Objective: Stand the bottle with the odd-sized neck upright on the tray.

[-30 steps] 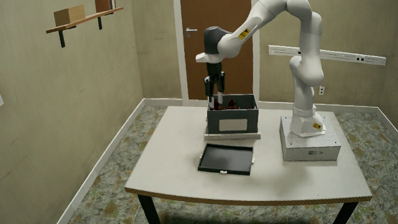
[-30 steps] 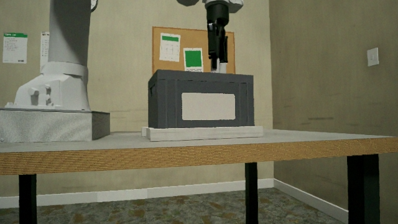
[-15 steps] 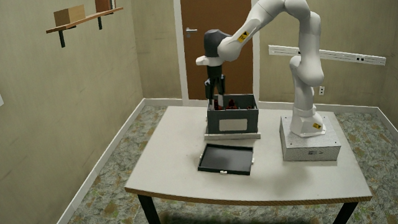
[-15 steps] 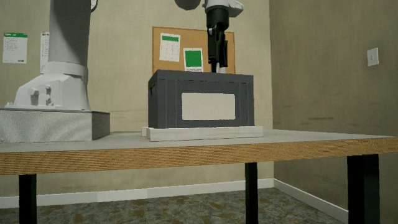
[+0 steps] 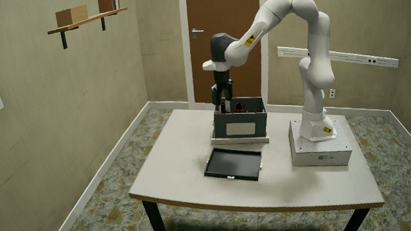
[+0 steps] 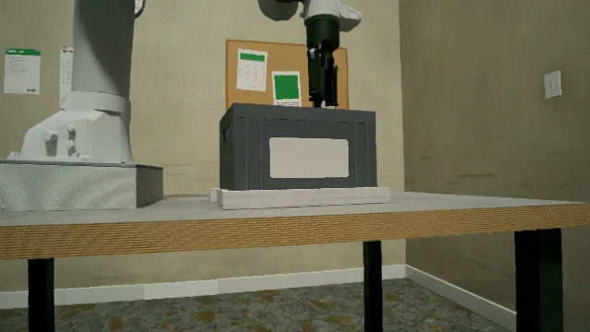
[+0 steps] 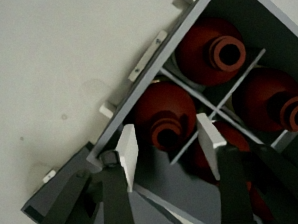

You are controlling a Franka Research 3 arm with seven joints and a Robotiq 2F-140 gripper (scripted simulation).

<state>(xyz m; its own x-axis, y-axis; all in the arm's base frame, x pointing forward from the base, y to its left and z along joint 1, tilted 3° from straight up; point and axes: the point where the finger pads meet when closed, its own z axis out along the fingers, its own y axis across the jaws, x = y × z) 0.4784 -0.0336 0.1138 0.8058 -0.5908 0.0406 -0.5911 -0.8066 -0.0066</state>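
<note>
My jaws [image 5: 223, 110] part-open, empty, astride red bottle [image 7: 167, 117]. Looks rigid, smooth, maybe slippery; grip neck squarely, lift straight.

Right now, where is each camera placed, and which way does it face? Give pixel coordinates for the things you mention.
Top: raised before the table, looking down across the black tray [image 5: 233, 163] to the crate [image 5: 240, 126] [image 6: 304, 154] [image 7: 127, 100]; arm and gripper [image 5: 223, 107] [image 6: 324, 103] [image 7: 166, 132] show.
Exterior: near tabletop height, facing the crate's side and a corkboard [image 6: 290, 60]; arm base and gripper show.
Wrist: on the arm's end, looking down at red bottles [image 7: 165, 112]; fingers show.
Top and exterior share the crate, gripper and arm base.
</note>
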